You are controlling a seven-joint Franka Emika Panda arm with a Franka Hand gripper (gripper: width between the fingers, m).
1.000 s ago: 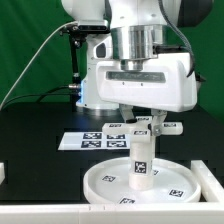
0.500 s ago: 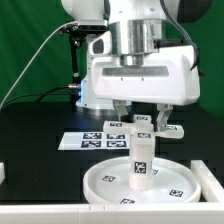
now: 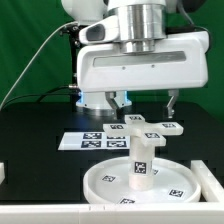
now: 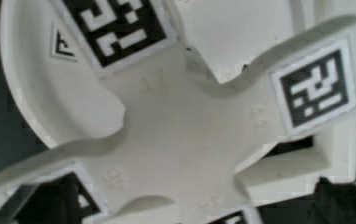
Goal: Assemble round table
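The round disc (image 3: 110, 181) lies flat on the black table at the front. The short leg (image 3: 140, 163) stands upright at its centre. The cross-shaped foot (image 3: 148, 127) rests on top of the leg, its tagged arms spread out. My gripper (image 3: 146, 102) hangs open and empty just above the foot, one finger to each side and clear of it. In the wrist view the foot (image 4: 184, 115) fills the picture from close above, with the disc's rim (image 4: 50, 95) behind it.
The marker board (image 3: 88, 140) lies flat behind the disc. The arm's base (image 3: 95, 98) stands at the back. A small white object (image 3: 3, 172) sits at the exterior view's left edge. A white ledge (image 3: 40, 212) runs along the front.
My gripper has risen from around the foot to above it, fingers now clear. The foot stays on the leg; the leg and disc have not moved.
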